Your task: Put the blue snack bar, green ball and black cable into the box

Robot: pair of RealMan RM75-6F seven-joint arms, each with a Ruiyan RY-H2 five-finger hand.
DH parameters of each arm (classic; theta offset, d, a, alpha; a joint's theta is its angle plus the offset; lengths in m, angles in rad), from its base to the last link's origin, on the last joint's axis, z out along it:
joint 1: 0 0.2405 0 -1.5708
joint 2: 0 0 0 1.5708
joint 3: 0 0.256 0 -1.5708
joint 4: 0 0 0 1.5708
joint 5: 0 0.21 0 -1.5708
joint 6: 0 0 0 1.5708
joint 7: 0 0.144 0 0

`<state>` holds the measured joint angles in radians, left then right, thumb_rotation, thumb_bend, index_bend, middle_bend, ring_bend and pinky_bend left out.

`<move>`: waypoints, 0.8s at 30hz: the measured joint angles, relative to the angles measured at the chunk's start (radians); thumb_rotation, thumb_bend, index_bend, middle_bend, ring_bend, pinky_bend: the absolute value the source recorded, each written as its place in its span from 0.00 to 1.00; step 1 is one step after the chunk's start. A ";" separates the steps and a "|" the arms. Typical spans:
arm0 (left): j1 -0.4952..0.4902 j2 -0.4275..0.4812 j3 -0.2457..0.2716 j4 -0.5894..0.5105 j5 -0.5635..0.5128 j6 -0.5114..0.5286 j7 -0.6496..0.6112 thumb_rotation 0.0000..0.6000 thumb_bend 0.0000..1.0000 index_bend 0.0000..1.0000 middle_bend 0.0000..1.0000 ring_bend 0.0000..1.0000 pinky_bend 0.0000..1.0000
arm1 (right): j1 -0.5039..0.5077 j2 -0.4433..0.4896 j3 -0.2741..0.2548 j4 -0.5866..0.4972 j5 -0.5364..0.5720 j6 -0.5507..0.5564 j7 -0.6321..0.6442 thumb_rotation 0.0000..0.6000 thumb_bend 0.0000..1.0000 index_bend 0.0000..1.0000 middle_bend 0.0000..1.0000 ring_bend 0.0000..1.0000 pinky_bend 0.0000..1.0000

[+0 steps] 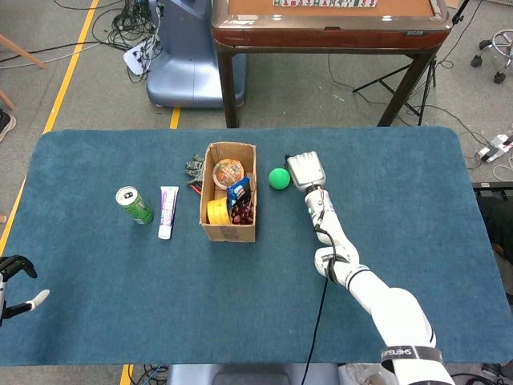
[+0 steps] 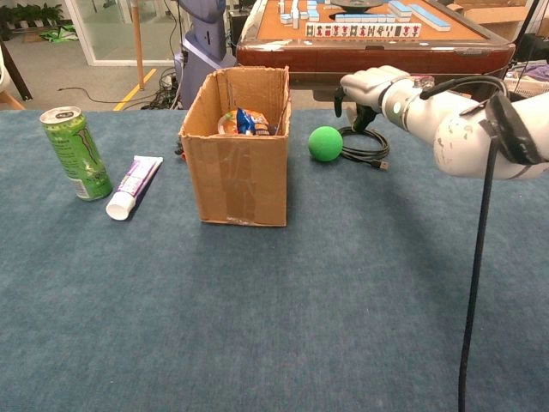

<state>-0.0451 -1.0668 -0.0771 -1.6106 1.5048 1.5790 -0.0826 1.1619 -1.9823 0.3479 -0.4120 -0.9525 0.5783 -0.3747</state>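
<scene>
The open cardboard box (image 1: 228,226) (image 2: 239,168) stands mid-table, and the blue snack bar (image 1: 237,191) (image 2: 250,121) lies inside it among other items. The green ball (image 1: 278,178) (image 2: 325,143) rests on the cloth just right of the box. A coiled black cable (image 2: 366,146) lies beside the ball; in the head view my right hand (image 1: 305,170) (image 2: 370,85) covers most of it. That hand hangs over the coil's far side, fingers pointing down and holding nothing. My left hand (image 1: 18,283) sits at the near left table edge, fingers apart and empty.
A green drink can (image 1: 135,205) (image 2: 75,153) and a white-and-purple tube (image 1: 167,212) (image 2: 133,186) lie left of the box. Small dark objects (image 1: 193,169) sit just left of the box. A brown table (image 2: 377,34) stands beyond the far edge.
</scene>
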 measured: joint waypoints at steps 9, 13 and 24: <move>0.001 0.001 0.002 0.001 0.003 0.001 -0.003 1.00 0.08 0.57 0.46 0.37 0.68 | 0.032 -0.059 0.005 0.111 -0.034 -0.064 0.066 1.00 0.83 0.32 1.00 1.00 1.00; 0.001 0.002 0.002 0.002 0.003 0.001 -0.005 1.00 0.08 0.57 0.46 0.37 0.68 | 0.038 -0.074 0.003 0.140 -0.057 -0.080 0.088 1.00 0.83 0.32 1.00 1.00 1.00; -0.001 -0.001 0.004 0.003 0.004 -0.004 0.005 1.00 0.08 0.57 0.46 0.37 0.68 | -0.009 -0.038 -0.029 0.074 -0.120 -0.037 0.103 1.00 0.83 0.32 1.00 1.00 1.00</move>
<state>-0.0464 -1.0682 -0.0732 -1.6080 1.5086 1.5747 -0.0772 1.1530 -2.0205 0.3187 -0.3382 -1.0722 0.5416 -0.2721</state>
